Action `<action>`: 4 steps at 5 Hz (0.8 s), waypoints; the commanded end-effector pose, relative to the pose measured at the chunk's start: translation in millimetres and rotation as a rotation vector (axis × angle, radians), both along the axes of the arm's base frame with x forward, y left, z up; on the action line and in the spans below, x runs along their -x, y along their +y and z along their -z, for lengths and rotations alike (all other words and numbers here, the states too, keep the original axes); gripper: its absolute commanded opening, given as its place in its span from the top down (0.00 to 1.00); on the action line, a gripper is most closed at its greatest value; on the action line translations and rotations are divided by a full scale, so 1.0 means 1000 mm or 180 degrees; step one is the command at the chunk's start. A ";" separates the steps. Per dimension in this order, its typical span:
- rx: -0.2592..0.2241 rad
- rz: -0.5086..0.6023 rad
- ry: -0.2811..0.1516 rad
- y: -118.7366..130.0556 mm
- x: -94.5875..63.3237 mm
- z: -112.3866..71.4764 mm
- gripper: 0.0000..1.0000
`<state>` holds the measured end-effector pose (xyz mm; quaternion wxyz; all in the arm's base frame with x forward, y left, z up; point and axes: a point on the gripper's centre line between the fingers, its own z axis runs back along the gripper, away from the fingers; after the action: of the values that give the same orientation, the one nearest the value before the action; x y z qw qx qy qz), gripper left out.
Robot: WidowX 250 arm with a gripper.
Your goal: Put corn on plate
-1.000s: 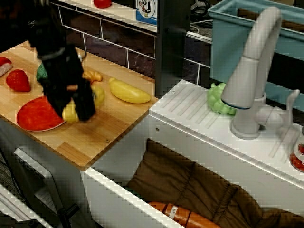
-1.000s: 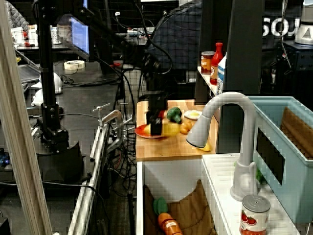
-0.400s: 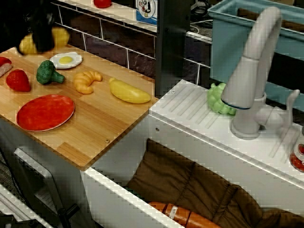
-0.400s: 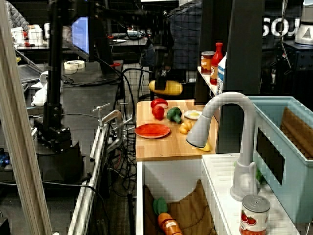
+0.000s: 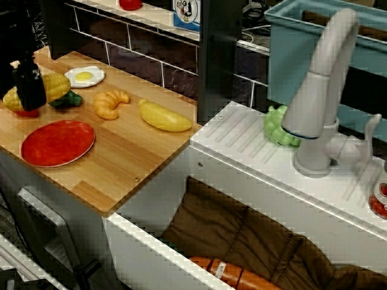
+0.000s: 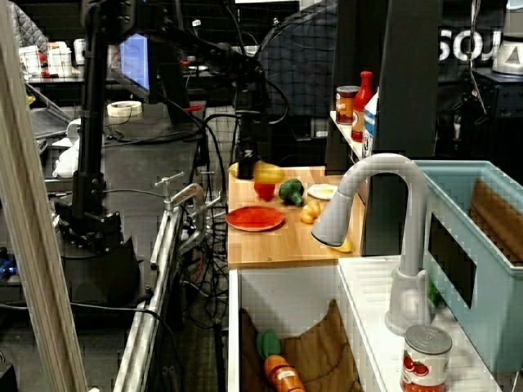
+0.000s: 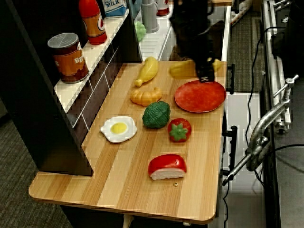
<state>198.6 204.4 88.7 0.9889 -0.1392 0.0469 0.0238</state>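
The corn (image 5: 55,86), a bumpy yellow cob, hangs crosswise in my gripper (image 5: 29,99), which is shut on its middle. In the view from the board's end the corn (image 7: 182,69) hovers above the red plate (image 7: 199,96), with the gripper (image 7: 205,76) covering part of it. In the view over the sink the plate (image 5: 57,142) lies on the wooden board, below and slightly right of the cob. The distant side view shows the corn (image 6: 268,172) in the gripper (image 6: 245,163), above the plate (image 6: 255,218).
On the board near the plate lie a croissant (image 7: 146,96), a smooth yellow banana-like piece (image 7: 148,70), broccoli (image 7: 156,114), a strawberry (image 7: 179,129), a fried egg (image 7: 118,128) and a red-and-white piece (image 7: 167,166). A shelf with a can (image 7: 68,57) runs along one side. The faucet (image 5: 320,90) stands beyond the board.
A second ago the gripper was low at the plate's edge, closed around the corn. It then rose high with the cob and has now come partway down above the plate, still holding it.
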 end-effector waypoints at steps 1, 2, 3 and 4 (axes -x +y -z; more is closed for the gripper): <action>-0.0436 0.0000 -0.0083 -0.002 0.003 0.018 1.00; -0.0436 0.0000 -0.0083 -0.002 0.003 0.018 0.00; -0.0436 0.0000 -0.0083 -0.002 0.003 0.018 0.00; -0.0436 0.0000 -0.0083 -0.002 0.003 0.018 0.00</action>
<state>189.0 193.0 57.5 0.9949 -0.0871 0.0469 0.0200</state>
